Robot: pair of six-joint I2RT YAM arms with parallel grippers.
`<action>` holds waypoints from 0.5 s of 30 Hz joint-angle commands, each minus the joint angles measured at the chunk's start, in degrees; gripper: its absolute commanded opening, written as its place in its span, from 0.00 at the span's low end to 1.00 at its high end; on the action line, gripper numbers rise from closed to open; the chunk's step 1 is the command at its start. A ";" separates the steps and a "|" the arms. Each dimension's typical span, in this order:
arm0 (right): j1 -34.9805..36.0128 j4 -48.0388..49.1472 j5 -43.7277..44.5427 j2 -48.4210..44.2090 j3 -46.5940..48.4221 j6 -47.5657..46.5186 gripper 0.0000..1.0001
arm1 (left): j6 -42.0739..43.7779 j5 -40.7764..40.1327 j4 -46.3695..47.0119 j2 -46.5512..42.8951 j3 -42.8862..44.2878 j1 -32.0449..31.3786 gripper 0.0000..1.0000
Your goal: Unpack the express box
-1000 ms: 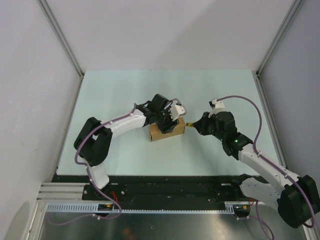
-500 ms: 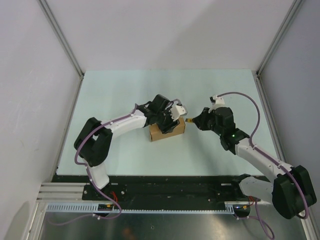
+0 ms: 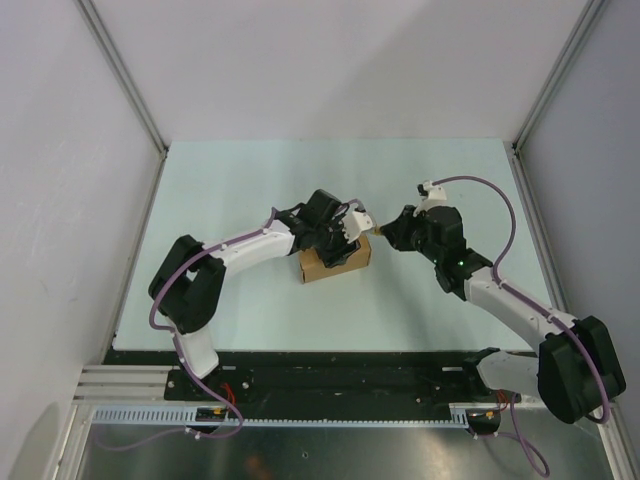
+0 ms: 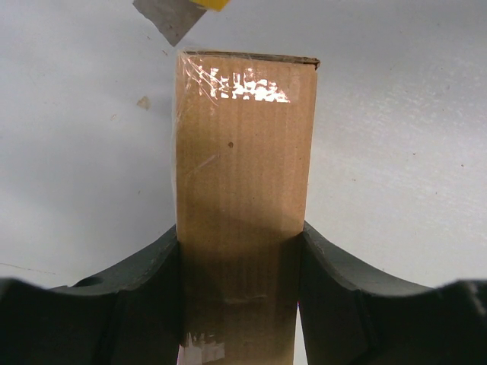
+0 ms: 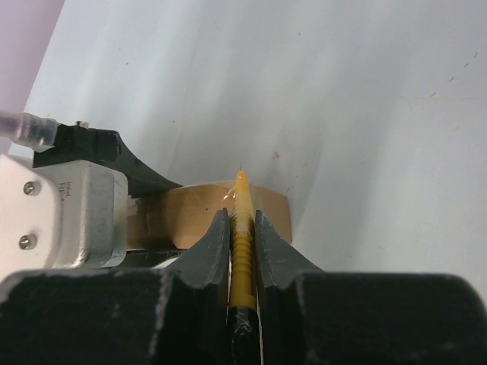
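Step in hand, by judgement: slitting the tape (image 4: 240, 87) on the express box (image 3: 335, 262) with the utility knife (image 5: 242, 199).

Box flat on the bench (image 3: 230, 190), about mid-bench, lid shut, glossy tape over the far end in the left wrist view. Clamped across its narrow width by the left hand (image 4: 240, 262), roughly half open, fingers pressed to both long sides. Knife pinched in the right hand (image 5: 242, 226), nearly shut on the yellow handle. Blade tip at the box end nearest the right arm; touching or not, cannot tell.

To do it well:
- Hold the clamp firm against skidding.
- Run the blade along the tape seam only, and shallow, to spare the contents.
- Draw away from the left fingers, never toward them.
- Watch for the tip snagging cardboard and dragging the box.

Surface: pale, matt, smooth, a few specks. Room: plain white panel walls (image 3: 330, 70) on three sides, aluminium posts (image 3: 120, 70) running to the far corners.
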 commanded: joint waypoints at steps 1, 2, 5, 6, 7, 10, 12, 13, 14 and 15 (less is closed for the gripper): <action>-0.03 2.48 1.13 0.68 2.29 0.03 0.00 | 1.11 -5.62 -4.03 3.61 -0.71 -0.30 0.35; -0.03 2.30 1.05 0.77 2.29 0.03 0.00 | 1.11 -5.54 -4.04 3.52 -0.71 -0.38 0.35; 0.06 1.95 1.05 1.03 2.29 -0.23 0.00 | 1.11 -5.45 -3.95 3.52 -0.71 -0.30 0.36; -0.02 1.95 0.96 1.20 2.29 -0.23 0.00 | 1.19 -5.45 -4.03 3.52 -0.79 -0.38 0.35; 0.06 1.95 0.61 1.29 2.29 -0.23 0.00 | 1.11 -5.36 -4.04 3.52 -0.80 -0.38 0.35; 0.15 1.77 0.26 1.73 2.29 -0.23 0.00 | 1.20 -5.62 -3.95 3.52 -0.88 -0.38 0.35; 0.41 1.33 0.26 2.00 2.20 -0.32 0.00 | 1.20 -5.62 -4.04 3.52 -0.88 -0.38 0.35; 0.68 1.24 0.00 2.26 2.29 -0.23 0.00 | 1.20 -5.71 -3.95 3.35 -0.97 -0.30 0.35; 0.85 1.07 -0.01 2.26 2.29 -0.40 0.00 | 1.11 -5.62 -3.95 3.52 -0.97 -0.38 0.35; 0.85 0.89 -0.01 2.35 2.20 -0.41 0.00 | 1.11 -5.71 -4.03 3.44 -1.06 -0.30 0.35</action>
